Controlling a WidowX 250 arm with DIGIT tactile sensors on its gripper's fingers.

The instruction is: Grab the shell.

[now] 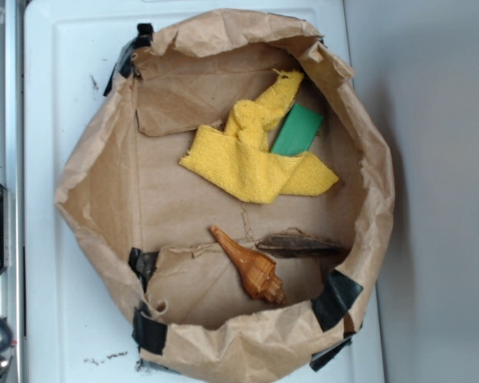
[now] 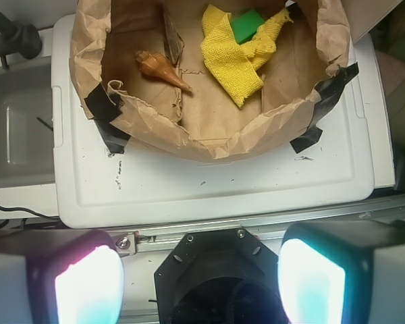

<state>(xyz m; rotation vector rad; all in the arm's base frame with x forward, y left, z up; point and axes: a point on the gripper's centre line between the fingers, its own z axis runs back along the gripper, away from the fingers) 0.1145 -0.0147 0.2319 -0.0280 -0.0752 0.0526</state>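
Note:
The shell (image 1: 249, 267), glossy orange-brown with a ribbed body and a long pointed tip, lies on the floor of a brown paper tray (image 1: 88, 171), near its lower edge. In the wrist view the shell (image 2: 160, 69) sits at the upper left, far from my gripper (image 2: 201, 283). My gripper is open, its two glowing fingers (image 2: 88, 287) wide apart with nothing between them, above the robot's black base. The gripper does not show in the exterior view.
A dark brown bark-like piece (image 1: 299, 245) lies just right of the shell. A yellow cloth (image 1: 255, 155) partly covers a green block (image 1: 297, 132) farther back. The tray, taped at its corners with black tape (image 1: 335, 299), rests on a white lid (image 2: 209, 192).

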